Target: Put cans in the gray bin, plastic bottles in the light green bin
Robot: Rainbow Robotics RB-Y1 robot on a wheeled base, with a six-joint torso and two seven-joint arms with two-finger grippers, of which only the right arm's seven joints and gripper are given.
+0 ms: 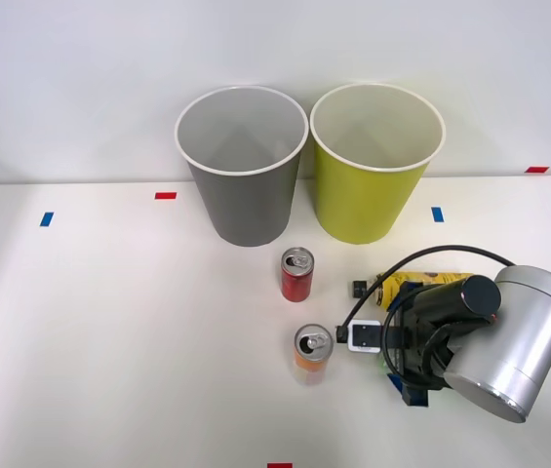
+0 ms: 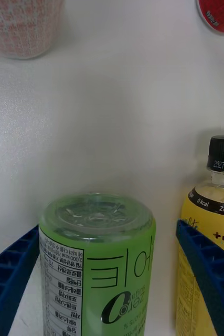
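Fingers (image 2: 12, 278) were spread, green bottle (image 2: 98, 268) lying btwn them, long axis running out along the jaws, base end forward. Yellow bottle (image 2: 211, 236) lay just outside one finger, parallel.

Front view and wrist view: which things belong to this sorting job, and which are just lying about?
Job: gray bin, light green bin, red can, orange can, yellow-label bottle, green-label bottle.
Lying about: red tape marks, blue tape marks.
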